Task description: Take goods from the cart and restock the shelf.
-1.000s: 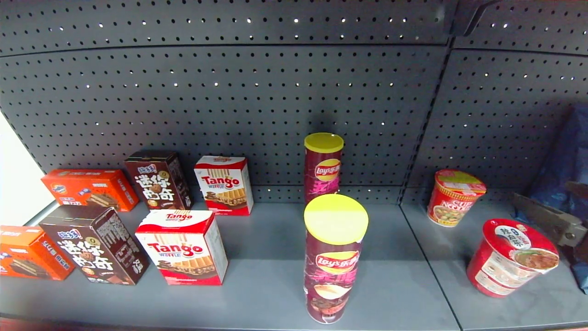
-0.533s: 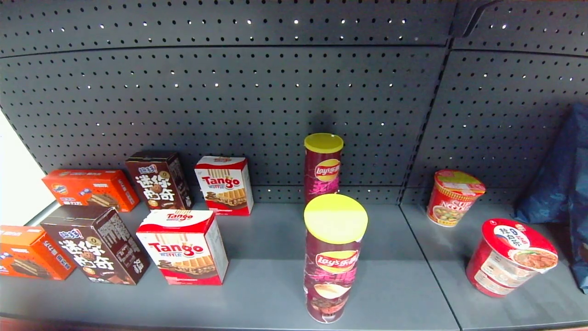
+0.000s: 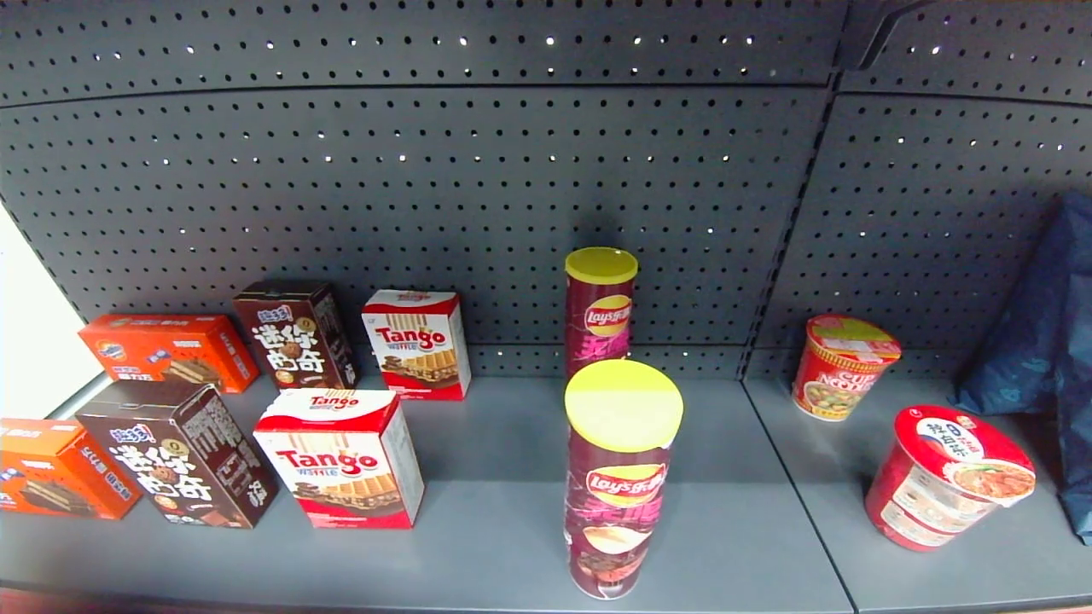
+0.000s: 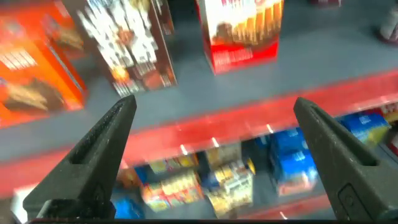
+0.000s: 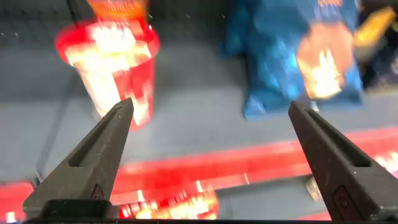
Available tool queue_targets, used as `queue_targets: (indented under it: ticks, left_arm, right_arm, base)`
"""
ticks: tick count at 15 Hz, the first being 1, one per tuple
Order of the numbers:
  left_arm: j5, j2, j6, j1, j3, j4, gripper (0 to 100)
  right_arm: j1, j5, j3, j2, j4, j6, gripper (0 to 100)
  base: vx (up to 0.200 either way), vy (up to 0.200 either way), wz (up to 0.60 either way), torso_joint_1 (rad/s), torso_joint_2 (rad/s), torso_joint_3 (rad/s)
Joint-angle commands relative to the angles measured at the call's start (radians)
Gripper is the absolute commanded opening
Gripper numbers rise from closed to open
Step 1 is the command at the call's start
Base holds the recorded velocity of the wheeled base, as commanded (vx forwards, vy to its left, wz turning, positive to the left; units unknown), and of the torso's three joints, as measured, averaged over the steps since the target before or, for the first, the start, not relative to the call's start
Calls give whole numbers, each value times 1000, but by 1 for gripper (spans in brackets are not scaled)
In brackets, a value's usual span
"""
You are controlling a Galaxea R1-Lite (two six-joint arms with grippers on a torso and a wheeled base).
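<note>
On the grey shelf [image 3: 512, 512] stand two chip cans [image 3: 623, 477], two red-and-white wafer boxes [image 3: 345, 460], two brown chocolate boxes [image 3: 183, 452], two orange boxes [image 3: 166, 350], a cup of noodles [image 3: 840, 367] and a red noodle bowl [image 3: 947, 477]. A blue bag [image 3: 1045, 341] leans at the far right. My left gripper [image 4: 214, 109] hangs open and empty in front of the shelf edge, facing a wafer box [image 4: 242, 31] and a brown box [image 4: 134, 43]. My right gripper [image 5: 211, 106] is open and empty before the noodle bowl [image 5: 115, 62] and the blue bag [image 5: 298, 56].
A perforated grey back panel [image 3: 512, 188] closes the shelf behind. A red strip [image 4: 249, 124] runs along the shelf's front edge, with more packaged goods [image 4: 230, 180] on a level below. Bare shelf lies between the wafer boxes and the chip cans.
A second ago my right gripper showed at the right of the head view beside the blue bag; it has drawn back out of that view. The goods have stayed put.
</note>
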State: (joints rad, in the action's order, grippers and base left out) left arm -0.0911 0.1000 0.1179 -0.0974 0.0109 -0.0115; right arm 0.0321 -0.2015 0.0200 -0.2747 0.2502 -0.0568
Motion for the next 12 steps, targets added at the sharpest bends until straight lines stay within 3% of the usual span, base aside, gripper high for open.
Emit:
queue_targets:
  ticks: [1, 3, 4, 6, 8, 12]
  left_arm:
    - [1, 3, -21, 1, -11, 15, 100]
    - [1, 3, -26, 1, -11, 11, 100]
    - [-1, 3, -26, 1, -11, 11, 100]
    - [-1, 3, -23, 1, -11, 11, 100]
    - [11, 3, -27, 1, -11, 11, 100]
    - [97, 3, -67, 27, -9, 15, 100]
  right_arm:
    - [11, -7, -15, 210, -135, 8, 100]
    - [-14, 66, -18, 227, -127, 6, 100]
    - [-32, 128, -9, 275, -204, 11, 100]
    - [-32, 168, -2, 275, -224, 17, 100]
    - [-32, 148, -3, 275, -221, 20, 100]
    - [-32, 131, -2, 275, -224, 17, 100]
  base:
    - [0, 0, 0, 0, 0, 0]
    - [0, 0, 0, 0, 0, 0]
    - [0, 0, 0, 0, 0, 0]
    - [0, 0, 0, 0, 0, 0]
    - [0, 0, 0, 0, 0, 0]
    - [0, 0, 0, 0, 0, 0]
